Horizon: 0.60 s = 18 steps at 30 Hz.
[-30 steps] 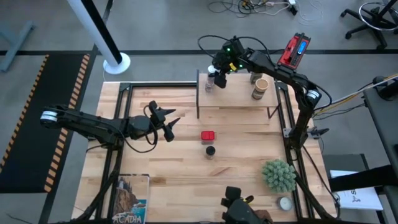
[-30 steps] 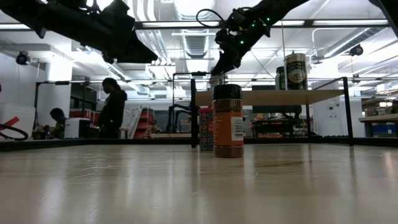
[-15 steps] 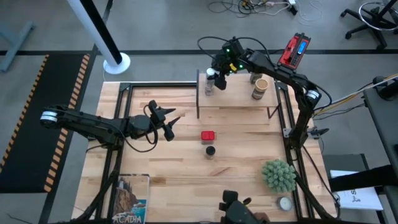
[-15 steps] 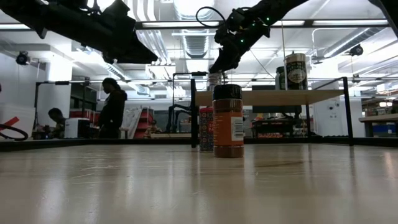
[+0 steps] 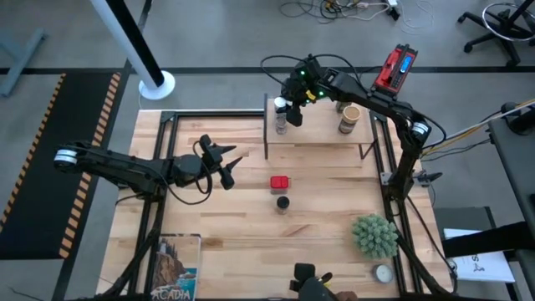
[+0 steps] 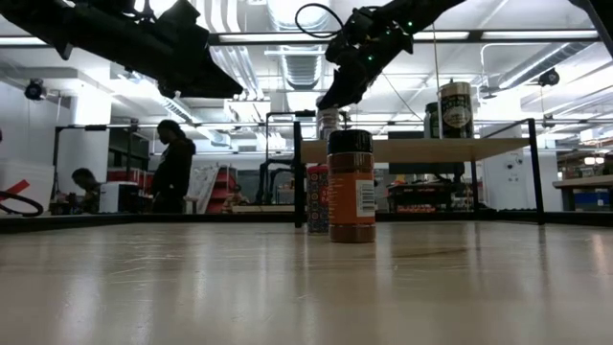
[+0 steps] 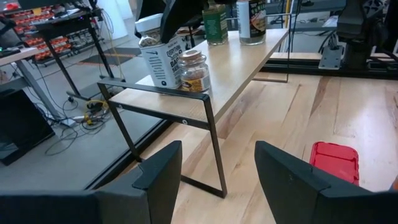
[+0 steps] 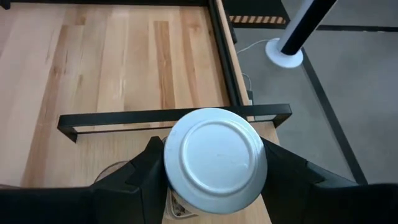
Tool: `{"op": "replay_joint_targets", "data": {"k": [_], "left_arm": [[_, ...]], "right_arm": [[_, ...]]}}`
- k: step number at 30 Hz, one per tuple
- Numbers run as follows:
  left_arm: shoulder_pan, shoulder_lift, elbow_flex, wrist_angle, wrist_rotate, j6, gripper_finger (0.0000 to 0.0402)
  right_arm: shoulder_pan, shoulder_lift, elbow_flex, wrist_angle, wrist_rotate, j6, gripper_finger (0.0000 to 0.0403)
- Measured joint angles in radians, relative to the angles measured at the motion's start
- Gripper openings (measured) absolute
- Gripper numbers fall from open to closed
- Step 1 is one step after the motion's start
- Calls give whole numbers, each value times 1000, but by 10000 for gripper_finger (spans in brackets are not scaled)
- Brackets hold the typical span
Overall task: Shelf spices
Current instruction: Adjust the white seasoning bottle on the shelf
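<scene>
**White-lidded jar at the shelf's end, two containers waiting on the desk**

The right end effector (image 5: pixel 287 102) is over the left end of the shelf (image 5: pixel 322 132), its two fingers set on either side of the white-lidded jar (image 8: pixel 215 155). In the right wrist view the dark fingers sit against the lid's flanks, so it looks clamped on the jar, which stands on or just above the shelf next to a smaller jar with a pale lid (image 7: pixel 194 70). Further along the shelf stand the tan cylinder (image 5: pixel 350 119) and a dark-labelled can (image 6: pixel 456 108).

On the desk (image 5: pixel 209 242), the red tin (image 5: pixel 280 182) and the black-lidded jar (image 5: pixel 282 203) remain unshelved, close together in the middle. The left end effector (image 5: pixel 226 164) hovers over the desk just beside them, fingers apart and holding nothing.

The jars look rigid and light, with smooth sides that could slip. I would grip across the body just under the lid, or across the lid, upright. The black-lidded jar is tall and narrow, so it may tip if nudged. The red tin is flat-sided and stiff, so it should be taken across two opposite faces.
</scene>
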Motion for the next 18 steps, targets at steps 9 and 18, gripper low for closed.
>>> {"op": "replay_joint_targets", "data": {"k": [9,18], "left_arm": [[0,0,0,0,0,0,192],[0,0,0,0,1,0,192]], "right_arm": [[4,0,0,-2,42,31,206],[5,3,-4,-24,57,22,261]]}}
